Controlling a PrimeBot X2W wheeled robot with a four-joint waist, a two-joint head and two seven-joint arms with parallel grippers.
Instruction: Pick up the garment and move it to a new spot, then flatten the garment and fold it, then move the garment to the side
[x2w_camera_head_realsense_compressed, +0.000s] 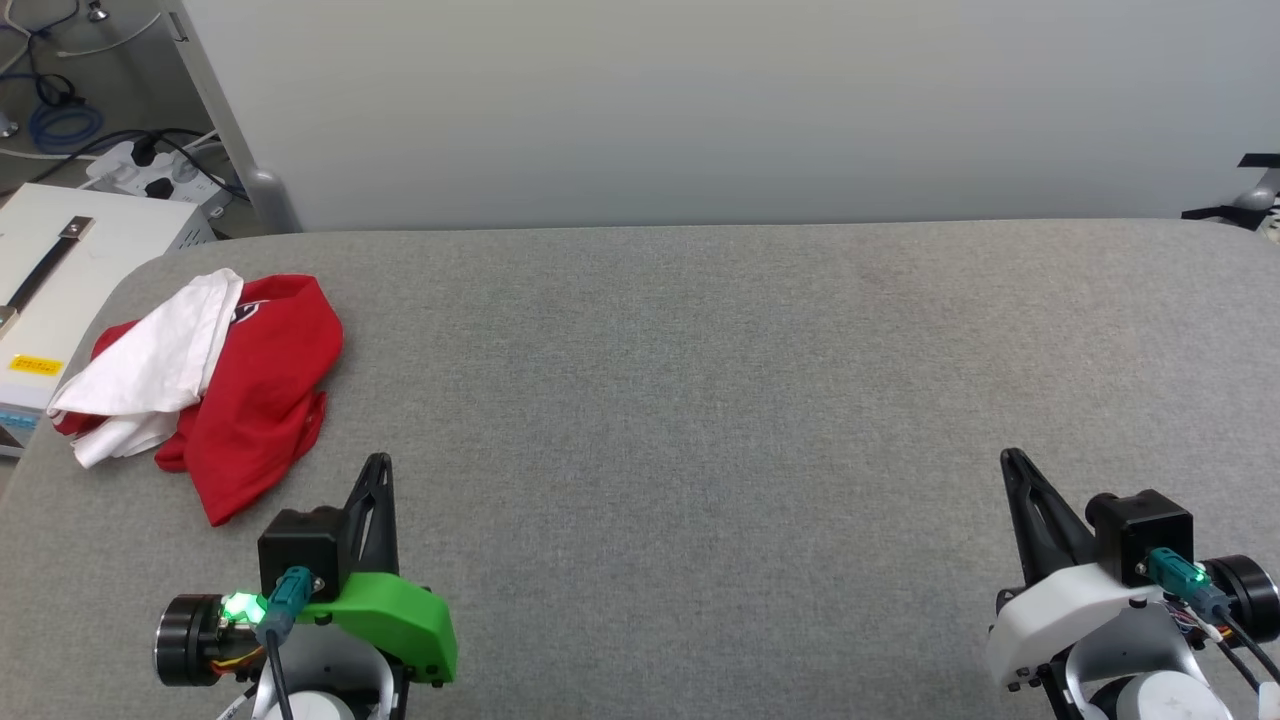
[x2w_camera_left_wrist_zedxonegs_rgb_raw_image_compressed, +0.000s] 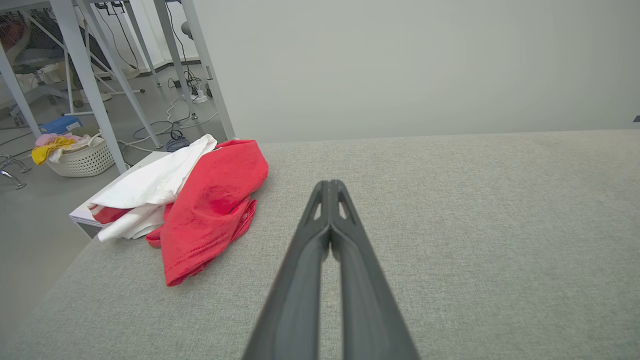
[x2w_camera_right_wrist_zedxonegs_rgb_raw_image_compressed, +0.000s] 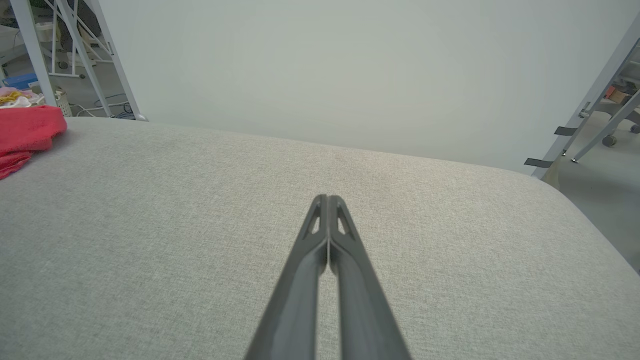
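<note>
The garment (x2w_camera_head_realsense_compressed: 255, 390), red with white sleeve cloth bunched on its left, lies crumpled near the far left corner of the grey table (x2w_camera_head_realsense_compressed: 700, 400). In the left wrist view the garment (x2w_camera_left_wrist_zedxonegs_rgb_raw_image_compressed: 210, 205) sits left of and beyond the fingertips. My left gripper (x2w_camera_head_realsense_compressed: 378, 462) (x2w_camera_left_wrist_zedxonegs_rgb_raw_image_compressed: 329, 184) hovers just right of and nearer than the heap, shut and holding nothing. My right gripper (x2w_camera_head_realsense_compressed: 1010, 458) (x2w_camera_right_wrist_zedxonegs_rgb_raw_image_compressed: 327, 198) is far off at the lower right, also shut and bare. A red edge of the garment (x2w_camera_right_wrist_zedxonegs_rgb_raw_image_compressed: 27, 132) shows at the right wrist view's left margin.
A white box (x2w_camera_head_realsense_compressed: 60, 290) stands beside the table's left edge, with a power strip and cables (x2w_camera_head_realsense_compressed: 150, 170) on the floor behind. A pale wall panel (x2w_camera_head_realsense_compressed: 700, 100) runs along the table's far edge. A laundry basket (x2w_camera_left_wrist_zedxonegs_rgb_raw_image_compressed: 82, 155) sits on the floor to the left.
</note>
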